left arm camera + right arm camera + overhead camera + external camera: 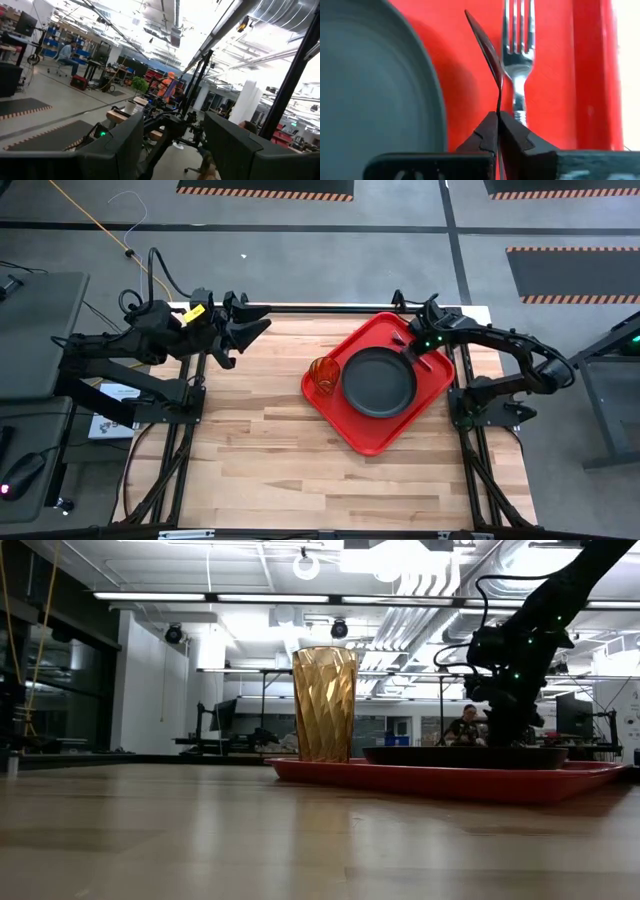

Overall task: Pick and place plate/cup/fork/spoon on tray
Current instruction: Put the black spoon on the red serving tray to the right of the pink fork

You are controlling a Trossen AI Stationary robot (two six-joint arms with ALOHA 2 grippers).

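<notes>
Right gripper (498, 117) low over the far side of the tray (352, 438), jaws pinched on the thin handle of the spoon (487, 47), bowl turned edge-on and projecting straight ahead of the jaws. Fork (516, 55) lying flat on the tray just past the jaws, right beside the spoon's bowl; plate (375, 85) close on the opposite side. Cup (324, 374) upright on the tray beyond the plate, well apart from the jaws. Left gripper (240, 330) parked clear over the bench (260, 440) edge, jaws spread, holding nothing.

Likely near the end: spoon the last item not yet set down. Risks from here: released while on edge, spoon could tip onto the fork's tines or clatter against the plate rim; lowered off-line, could nudge the fork.
</notes>
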